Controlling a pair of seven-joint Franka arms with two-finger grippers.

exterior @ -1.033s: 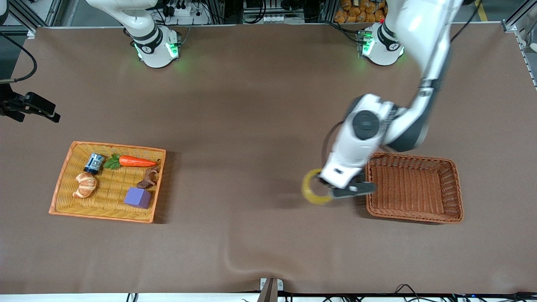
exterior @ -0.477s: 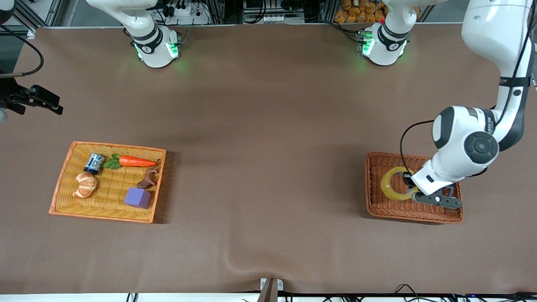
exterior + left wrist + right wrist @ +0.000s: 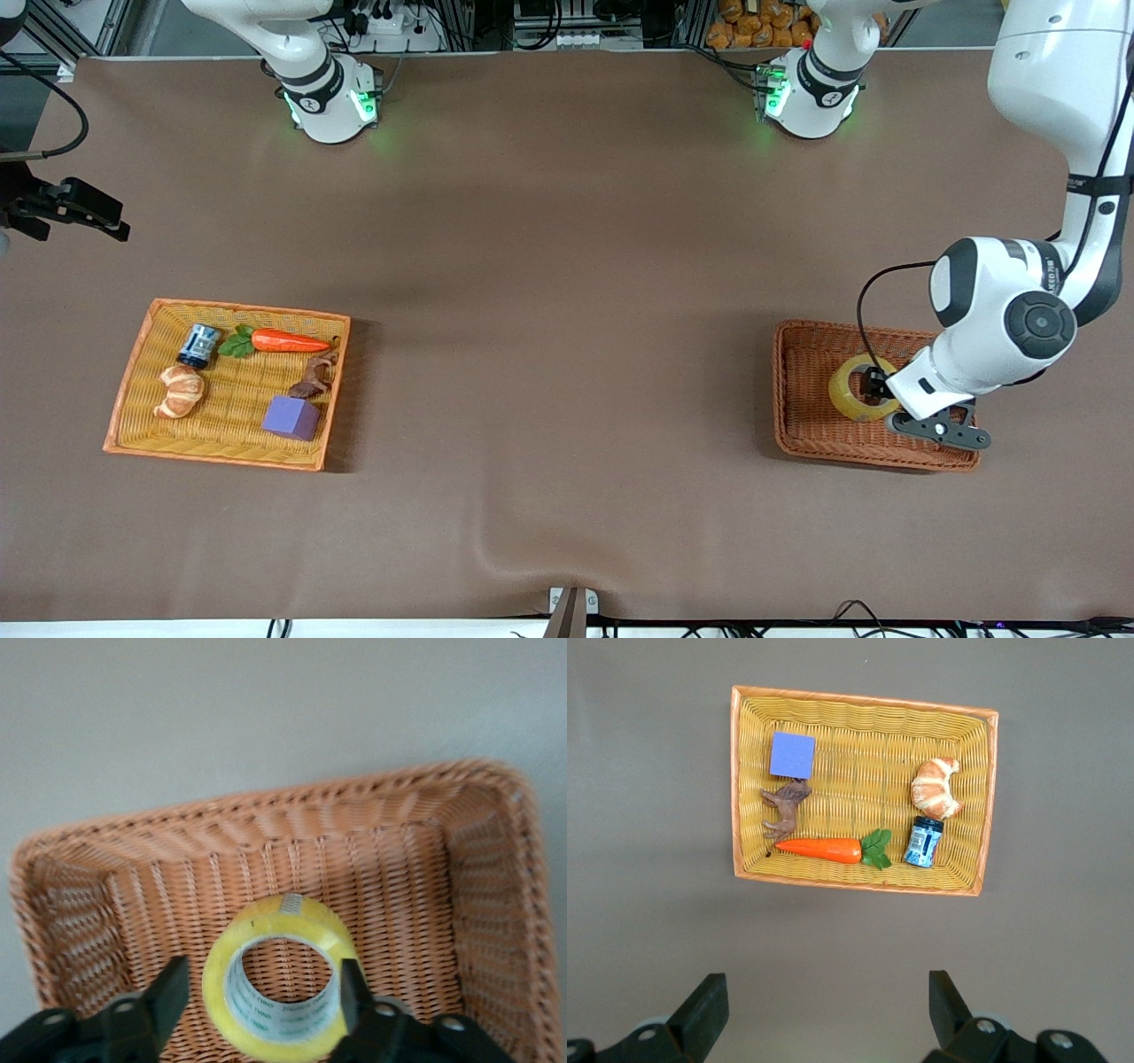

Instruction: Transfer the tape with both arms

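The tape (image 3: 842, 404), a yellowish ring, lies in the brown wicker basket (image 3: 788, 399) at the left arm's end of the table. My left gripper (image 3: 879, 386) hangs low over the basket, close around the roll. In the left wrist view the tape (image 3: 283, 912) sits between the fingers of that gripper (image 3: 261, 988). One finger (image 3: 168, 992) stands apart from it, so the gripper is open. My right gripper (image 3: 824, 1001) is open and empty, high over the orange tray's end of the table.
An orange tray (image 3: 133, 381) at the right arm's end holds a carrot (image 3: 288, 340), a croissant (image 3: 182, 391), a blue can (image 3: 198, 345), a brown figure (image 3: 314, 377) and a purple cube (image 3: 291, 416). Bare brown table lies between tray and basket.
My left arm carried the tape from beside the basket to over it, then lowered it. The tape now rests in the basket and a gap shows at one finger.
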